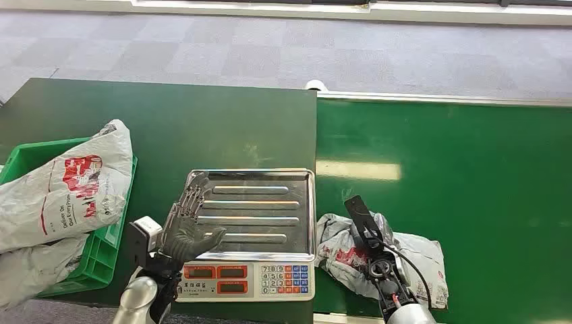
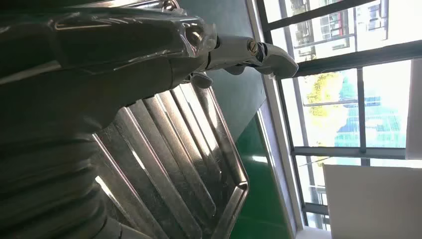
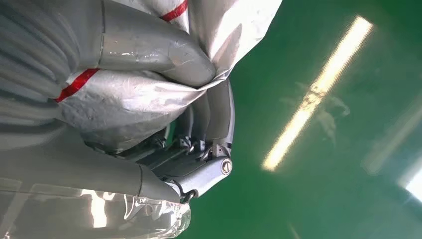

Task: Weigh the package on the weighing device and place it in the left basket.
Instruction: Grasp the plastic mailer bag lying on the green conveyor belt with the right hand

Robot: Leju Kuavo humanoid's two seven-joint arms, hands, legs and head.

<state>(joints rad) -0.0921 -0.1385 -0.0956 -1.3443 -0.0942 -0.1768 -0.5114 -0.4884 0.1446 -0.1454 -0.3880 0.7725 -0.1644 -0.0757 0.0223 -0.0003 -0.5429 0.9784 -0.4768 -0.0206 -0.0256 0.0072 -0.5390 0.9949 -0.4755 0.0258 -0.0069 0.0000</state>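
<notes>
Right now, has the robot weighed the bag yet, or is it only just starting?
Just starting. Already done: two packages lie in the green basket. In hand: the right hand grips a grey package on the green belt. The left hand hovers open over the scale's bare tray. Left: lifting, weighing, then dropping it in the basket.

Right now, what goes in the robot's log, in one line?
right hand: grips package on green belt | left hand: open over scale tray | tray: bare

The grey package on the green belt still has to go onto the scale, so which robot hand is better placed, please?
Right: the right robot hand already grips the package; the left robot hand rests open over the scale tray.
</notes>
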